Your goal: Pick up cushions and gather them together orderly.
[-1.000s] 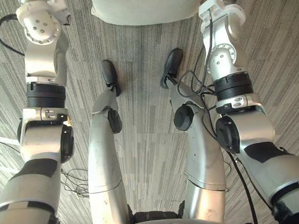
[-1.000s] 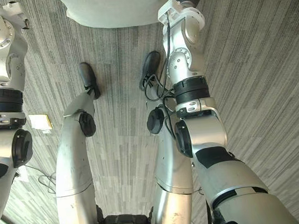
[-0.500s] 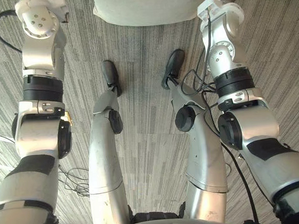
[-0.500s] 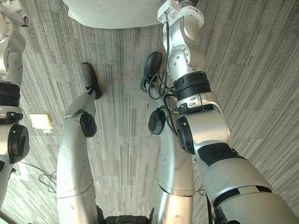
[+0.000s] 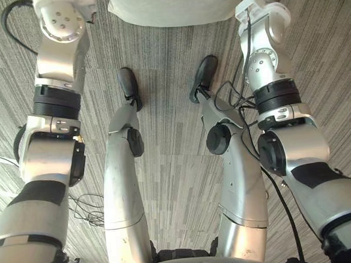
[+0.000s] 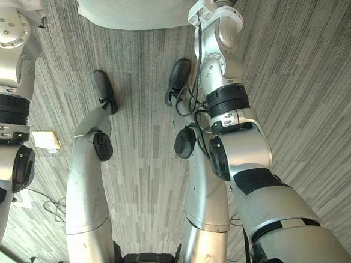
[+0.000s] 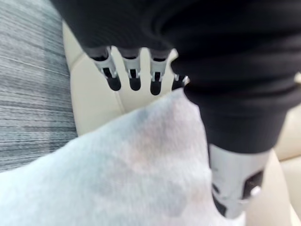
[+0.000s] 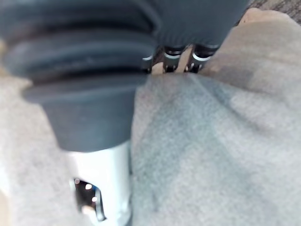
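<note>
Pale grey fabric marks the cushion (image 5: 170, 5), which hangs at the far edge of the head views above the striped carpet (image 5: 161, 60), between the two forearms reaching forward on either side of it. Seen from its wrist, the left hand (image 7: 134, 77) is open at one flank of the cushion. Its fingers are straight and reach past the cloth toward a cream padded surface (image 7: 94, 103), probably a sofa seat, which reads as an open hand and not a curled grip. The right hand (image 8: 171, 56) is pushed into the opposite flank, where the fabric bulges over its fingertips, so I cannot tell whether they are straight or bent. The step in hand appears to be bringing the open left hand in toward the cushion, which the right hand holds. To do it well, the left hand should come in evenly and level with the right, so the soft body neither sags nor twists out. It should be set down squarely before either palm eases off.
</note>
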You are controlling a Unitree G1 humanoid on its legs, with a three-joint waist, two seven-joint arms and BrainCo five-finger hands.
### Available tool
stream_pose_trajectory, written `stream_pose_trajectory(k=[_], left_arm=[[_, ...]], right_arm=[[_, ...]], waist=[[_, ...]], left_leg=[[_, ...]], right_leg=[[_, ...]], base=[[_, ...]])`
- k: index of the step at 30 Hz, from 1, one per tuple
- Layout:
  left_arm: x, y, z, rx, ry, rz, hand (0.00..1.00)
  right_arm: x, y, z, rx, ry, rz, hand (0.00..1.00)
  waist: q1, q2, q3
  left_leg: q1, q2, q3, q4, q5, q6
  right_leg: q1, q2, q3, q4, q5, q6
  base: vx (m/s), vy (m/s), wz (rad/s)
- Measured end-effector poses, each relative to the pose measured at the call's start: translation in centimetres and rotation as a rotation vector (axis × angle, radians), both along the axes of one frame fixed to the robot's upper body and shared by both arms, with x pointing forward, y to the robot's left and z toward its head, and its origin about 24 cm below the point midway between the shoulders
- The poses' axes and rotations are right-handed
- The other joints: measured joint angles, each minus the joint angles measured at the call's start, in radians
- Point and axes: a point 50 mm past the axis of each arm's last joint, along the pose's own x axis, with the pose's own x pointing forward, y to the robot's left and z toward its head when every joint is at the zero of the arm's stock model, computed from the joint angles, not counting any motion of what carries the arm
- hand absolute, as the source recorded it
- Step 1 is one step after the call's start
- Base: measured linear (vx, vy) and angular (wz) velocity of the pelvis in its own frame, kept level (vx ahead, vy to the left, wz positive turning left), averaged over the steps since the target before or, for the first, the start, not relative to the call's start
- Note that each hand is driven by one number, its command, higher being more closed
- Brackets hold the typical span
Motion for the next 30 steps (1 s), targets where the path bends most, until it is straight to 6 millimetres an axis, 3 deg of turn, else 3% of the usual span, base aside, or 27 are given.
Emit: stream_pose_trajectory(k=[1,2,14,20,24,30], left_arm=[[0.0,-0.5,-0.1,0.024,-0.005,0.002,0.0],[0.0,-0.8,-0.1,0.042,-0.007,0.015,1.0],[-0.6,-3.9,-0.8,0.077,-0.029,0.0,1.0],[-1.1,-3.5,-1.2,0.042,-0.048,0.008,1.0],[-1.1,-2.0,-1.7,-0.051,-0.037,0.003,1.0],[-1.2,-1.4,-2.5,-0.151,-0.03,-0.044,1.0]], right_arm=[[0.0,0.2,0.0,0.008,-0.005,0.004,0.0],[0.0,0.5,-0.1,0.014,-0.008,0.013,1.0],[-1.5,2.5,-0.7,0.12,-0.085,0.083,1.0],[-1.7,2.9,-1.4,0.168,-0.059,0.073,1.0],[-2.6,2.5,-2.4,0.182,-0.076,0.071,1.0],[-3.4,2.5,-1.8,0.194,-0.126,0.081,1.0]], waist=[[0.0,0.0,0.0],[0.0,0.0,0.0],[-0.011,0.0,0.0],[-0.018,0.0,0.0],[-0.023,0.0,0.0],[-0.034,0.0,0.0]], left_leg=[[-0.001,0.001,0.0,0.004,-0.001,0.001],[-0.002,0.004,0.0,0.009,-0.004,0.001],[-0.006,0.013,0.001,0.011,-0.01,0.001],[-0.01,0.016,0.001,0.031,-0.019,-0.004],[-0.012,0.029,0.002,0.067,-0.033,-0.001],[-0.009,0.032,0.004,0.073,-0.04,0.003]], right_leg=[[0.001,0.002,0.001,0.0,0.001,0.001],[0.001,0.006,0.003,-0.001,0.002,0.002],[0.001,0.017,0.006,-0.017,0.009,0.0],[0.003,0.029,0.01,-0.018,0.015,-0.001],[0.002,0.032,0.021,0.001,0.013,0.003],[0.0,0.032,0.025,0.011,0.012,0.004]], base=[[-0.02,-0.074,-0.09],[-0.01,-0.061,-0.09],[-0.01,-0.07,-0.04],[-0.01,-0.062,-0.09],[-0.01,-0.079,-0.12],[-0.02,-0.074,-0.01]])
